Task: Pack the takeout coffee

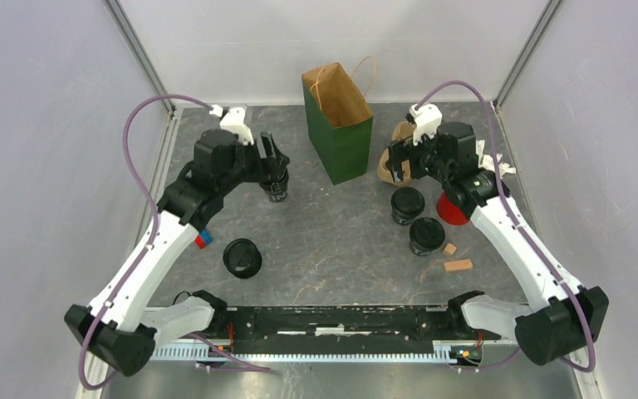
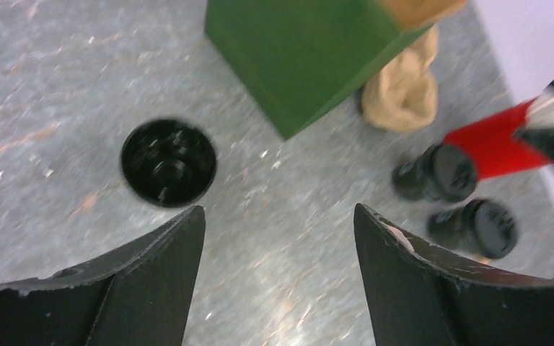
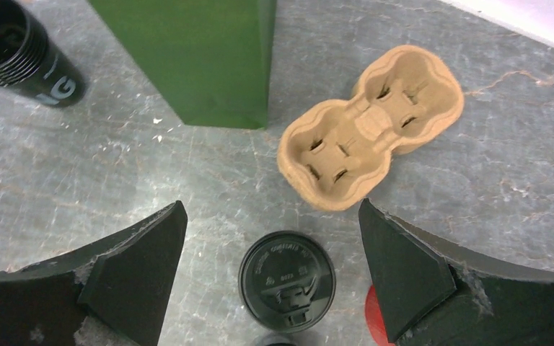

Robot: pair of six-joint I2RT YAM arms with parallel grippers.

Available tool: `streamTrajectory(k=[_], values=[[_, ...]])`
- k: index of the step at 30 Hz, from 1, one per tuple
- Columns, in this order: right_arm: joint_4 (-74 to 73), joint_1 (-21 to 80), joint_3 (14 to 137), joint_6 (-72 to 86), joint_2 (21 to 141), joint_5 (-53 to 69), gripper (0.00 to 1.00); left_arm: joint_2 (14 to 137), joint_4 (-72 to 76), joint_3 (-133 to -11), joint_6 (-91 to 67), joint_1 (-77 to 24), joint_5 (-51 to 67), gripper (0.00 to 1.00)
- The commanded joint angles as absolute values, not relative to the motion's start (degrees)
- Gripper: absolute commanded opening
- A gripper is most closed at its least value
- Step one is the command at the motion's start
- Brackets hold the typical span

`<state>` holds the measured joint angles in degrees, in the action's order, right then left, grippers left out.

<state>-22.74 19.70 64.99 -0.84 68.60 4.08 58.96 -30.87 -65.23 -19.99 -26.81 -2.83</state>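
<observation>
Two lidded black takeout coffee cups (image 1: pixel 407 205) (image 1: pixel 426 235) stand right of centre on the table. My right gripper (image 3: pixel 273 209) hangs open above them, and one lidded cup (image 3: pixel 287 280) shows below the gap between its fingers, untouched. A third black cup (image 2: pixel 168 161), without a lid, stands left of the green paper bag (image 1: pixel 338 125). Over it in the top view is my left gripper (image 1: pixel 274 164), whose open jaws hold nothing (image 2: pixel 280 216); the cup sits just beyond the left fingertip. A loose black lid (image 1: pixel 242 258) lies nearer the front.
The tan pulp carrier (image 3: pixel 371 126) lies right of the bag, under my right wrist. A red cup (image 1: pixel 451 209) with white packets stands beside the lidded cups. Small tan blocks (image 1: pixel 457 266) and a blue-red piece (image 1: pixel 203 239) lie near the front.
</observation>
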Motion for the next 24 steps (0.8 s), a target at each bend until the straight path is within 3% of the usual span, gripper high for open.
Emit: streamTrajectory(k=[1,11,18,24], values=[[-21.1,20.1,61.4,-0.1,63.6,8.3,0.95,65.4,-21.1,-73.0,-29.3,-26.8,-0.3,0.8],[-19.8,20.3,57.0,-3.0,57.5,12.8,0.98,82.8,-7.5,-81.6,-33.6,-28.2,-2.4,0.82],[-13.3,20.3,53.7,6.5,59.2,9.4,0.98,91.9,-8.9,-90.1,-30.4,-28.9,-6.9,0.83],[-14.1,20.2,55.7,6.1,63.1,14.0,0.98,99.9,-14.2,-99.1,-29.3,-29.2,-11.3,0.76]])
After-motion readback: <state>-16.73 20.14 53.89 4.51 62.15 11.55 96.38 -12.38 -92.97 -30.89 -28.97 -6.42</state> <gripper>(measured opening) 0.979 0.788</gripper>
